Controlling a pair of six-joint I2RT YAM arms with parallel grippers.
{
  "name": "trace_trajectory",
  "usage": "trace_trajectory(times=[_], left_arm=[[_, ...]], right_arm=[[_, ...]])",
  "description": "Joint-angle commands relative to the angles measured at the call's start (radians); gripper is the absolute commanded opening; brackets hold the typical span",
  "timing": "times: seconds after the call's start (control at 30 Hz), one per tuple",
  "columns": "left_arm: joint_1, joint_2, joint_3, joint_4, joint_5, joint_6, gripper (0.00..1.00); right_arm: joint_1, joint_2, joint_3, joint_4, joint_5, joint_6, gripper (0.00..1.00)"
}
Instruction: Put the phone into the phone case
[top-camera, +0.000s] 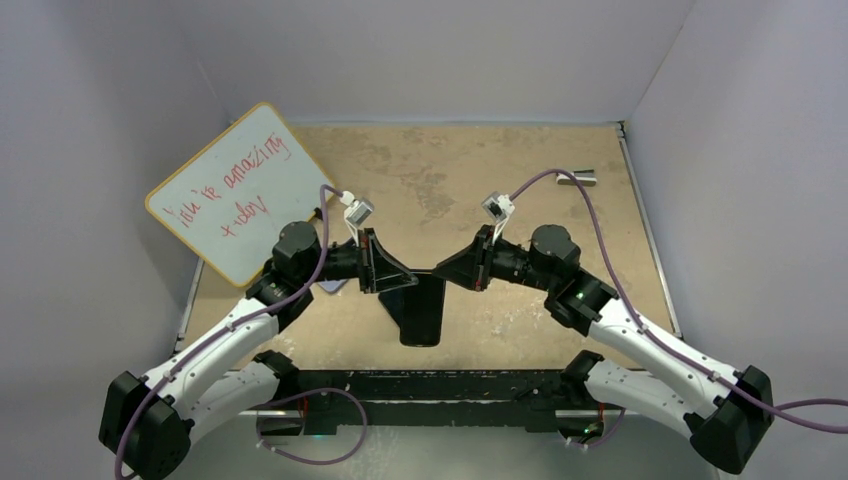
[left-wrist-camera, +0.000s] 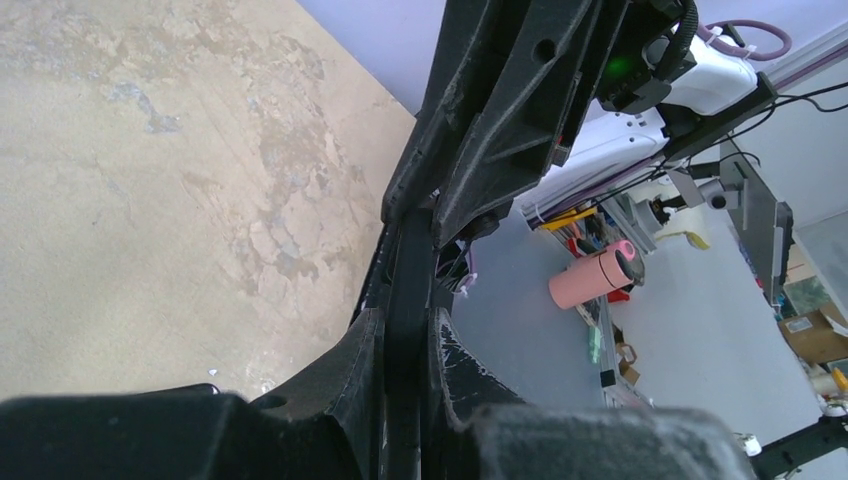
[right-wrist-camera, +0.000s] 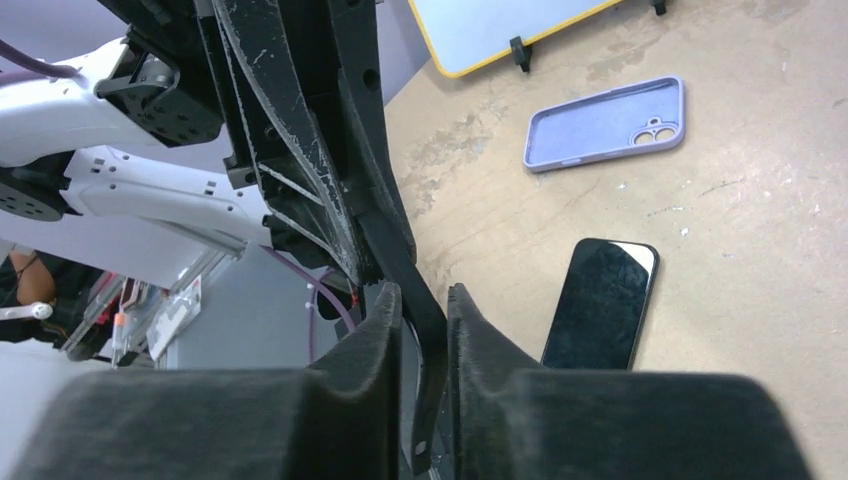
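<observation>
Phone (right-wrist-camera: 428, 350) is off the table, pinched btwn both grippers above the table's near-centre area. Both wrist views show it only edge-on, as a thin black slab running from one set of fingers to the other. Right gripper (right-wrist-camera: 424, 300) is closed on it, a finger pressed to each face, w/ the slab's near end poking back btwn the fingers. Left gripper (left-wrist-camera: 406, 322) is clamped on the opposite end the same way, fingers tight against both faces. The two grippers face each other, tips close. Case (right-wrist-camera: 603, 125) lies flat on the table (top-camera: 470, 170), hollow side up and empty, pale lavender w/ the camera cutout at one end. It's well apart from the held phone, over on the left arm's side, near the foot of a whiteboard (top-camera: 232, 190) w/ yellow frame and red handwriting propped at the table's left. Top view shows only a sliver of the case by the left arm. A second black slab (right-wrist-camera: 600, 305) w/ a pale strip at its far end lies flat on the table near the grippers, apart from the case. Small grey object (top-camera: 578, 178) sits far right, too small to identify.
</observation>
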Motion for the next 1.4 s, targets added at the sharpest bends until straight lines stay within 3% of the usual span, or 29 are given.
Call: trace_trajectory(times=[0.0,0.03,0.23,0.37,0.43,0.5,0.67,0.93,1.1,1.17,1.2,1.3,1.37], left_arm=[[0.000,-0.004,0.052,0.034,-0.044,-0.005,0.00],[0.000,-0.005,0.059,0.004,-0.066,0.007,0.00],[0.001,0.018,0.136,-0.251,-0.219,0.161,0.00],[0.000,0.042,0.132,-0.225,-0.202,0.157,0.00],[0.001,0.040,0.120,-0.192,-0.183,0.138,0.00],[0.000,0.029,0.108,-0.159,-0.162,0.117,0.00],[0.001,0.001,0.083,-0.093,-0.097,0.095,0.00],[0.001,0.004,0.047,0.042,0.029,0.050,0.00],[0.001,0.005,0.033,0.068,0.033,0.030,0.00],[0.000,0.000,0.032,0.064,0.022,0.029,0.00],[0.000,-0.002,0.032,0.055,0.012,0.032,0.00],[0.001,0.004,0.049,-0.037,-0.056,0.072,0.00],[0.000,0.023,0.085,-0.147,-0.139,0.122,0.00]], right_arm=[[0.000,0.006,0.057,-0.008,-0.020,-0.020,0.06],[0.000,0.007,0.062,-0.015,-0.019,-0.021,0.01],[0.001,0.041,0.119,-0.114,0.087,-0.017,0.00],[0.001,0.078,0.143,-0.168,0.099,-0.016,0.00],[0.000,0.063,0.119,-0.165,0.068,0.003,0.10],[-0.001,0.035,0.088,-0.149,0.084,0.023,0.27],[-0.001,0.001,0.072,-0.171,0.064,-0.010,0.59],[-0.001,0.000,0.045,-0.139,-0.004,-0.025,0.67],[-0.002,0.011,0.030,-0.101,-0.050,-0.028,0.61],[-0.002,0.010,0.017,-0.088,-0.055,-0.018,0.54],[-0.001,0.010,0.010,-0.083,-0.052,-0.014,0.48],[-0.002,0.006,0.009,-0.082,-0.022,-0.006,0.14],[-0.002,0.009,0.016,-0.090,0.021,0.004,0.00]])
